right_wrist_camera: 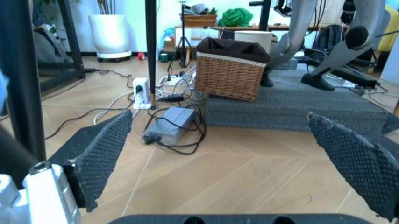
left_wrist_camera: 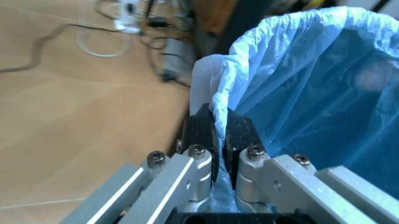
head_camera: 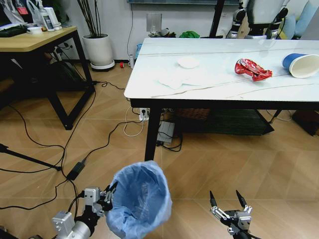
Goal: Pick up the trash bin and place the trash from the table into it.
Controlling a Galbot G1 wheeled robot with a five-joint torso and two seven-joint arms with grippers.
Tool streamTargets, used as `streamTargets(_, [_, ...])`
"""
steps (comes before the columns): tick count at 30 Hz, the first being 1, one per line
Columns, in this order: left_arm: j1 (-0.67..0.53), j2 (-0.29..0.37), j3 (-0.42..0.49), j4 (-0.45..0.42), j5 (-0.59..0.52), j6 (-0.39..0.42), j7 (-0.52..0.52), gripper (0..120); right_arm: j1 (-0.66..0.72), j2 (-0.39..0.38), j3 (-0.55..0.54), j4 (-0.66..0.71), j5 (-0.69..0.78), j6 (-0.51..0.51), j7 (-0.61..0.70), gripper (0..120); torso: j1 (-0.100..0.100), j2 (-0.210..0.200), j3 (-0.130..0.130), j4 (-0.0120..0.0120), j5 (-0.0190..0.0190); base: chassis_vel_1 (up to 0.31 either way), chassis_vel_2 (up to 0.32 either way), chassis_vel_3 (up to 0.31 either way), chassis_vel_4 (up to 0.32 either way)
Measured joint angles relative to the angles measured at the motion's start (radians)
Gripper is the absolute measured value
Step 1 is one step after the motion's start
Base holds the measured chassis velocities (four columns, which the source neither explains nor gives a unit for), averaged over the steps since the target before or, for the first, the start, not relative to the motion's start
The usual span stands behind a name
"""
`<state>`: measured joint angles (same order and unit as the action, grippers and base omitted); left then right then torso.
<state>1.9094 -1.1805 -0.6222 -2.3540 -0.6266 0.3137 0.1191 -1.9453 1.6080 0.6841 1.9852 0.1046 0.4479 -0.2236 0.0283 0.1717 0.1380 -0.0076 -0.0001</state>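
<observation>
The trash bin (head_camera: 140,199), lined with a crinkly blue bag, hangs low in front of me, tilted, in the head view. My left gripper (head_camera: 107,195) is shut on its rim; the left wrist view shows the black pads (left_wrist_camera: 201,133) pinching the bag's edge (left_wrist_camera: 299,84). My right gripper (head_camera: 228,200) stands open and empty near the floor, its pads (right_wrist_camera: 100,156) spread wide. On the white table (head_camera: 149,84) lie crumpled white paper wads (head_camera: 188,61), a crushed red can (head_camera: 253,68) and a blue paper cup (head_camera: 301,64) on its side.
A wooden desk (head_camera: 35,40) stands at the left, a white plant pot (head_camera: 97,50) behind it. Cables and a power strip (head_camera: 144,114) trail over the floor by the table leg (head_camera: 151,134). Under the table sit a wicker basket (right_wrist_camera: 231,70) and a grey mat (right_wrist_camera: 293,107).
</observation>
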Motion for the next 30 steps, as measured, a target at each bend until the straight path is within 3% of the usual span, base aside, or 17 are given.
streamTargets(4, [0.020,0.037,-0.001,-0.018,-0.071,0.012,0.012,0,-0.008,0.000,0.004,0.009,-0.008,-0.001,0.001,100,0.000,0.000,0.000,-0.0001,0.0000,0.000,0.000,0.000,0.000])
streamTargets(18, [0.025,0.106,-0.001,-0.028,-0.014,-0.014,0.089,0,-0.011,0.000,0.009,0.010,-0.032,-0.006,0.013,100,0.000,0.000,0.000,0.0000,0.0000,0.000,0.000,0.000,0.000])
streamTargets(30, [0.009,0.139,0.031,-0.032,-0.055,-0.021,0.010,0,-0.007,0.000,0.009,-0.001,-0.047,-0.012,0.018,100,0.000,0.000,0.000,-0.0001,0.0001,0.000,0.000,0.000,0.000])
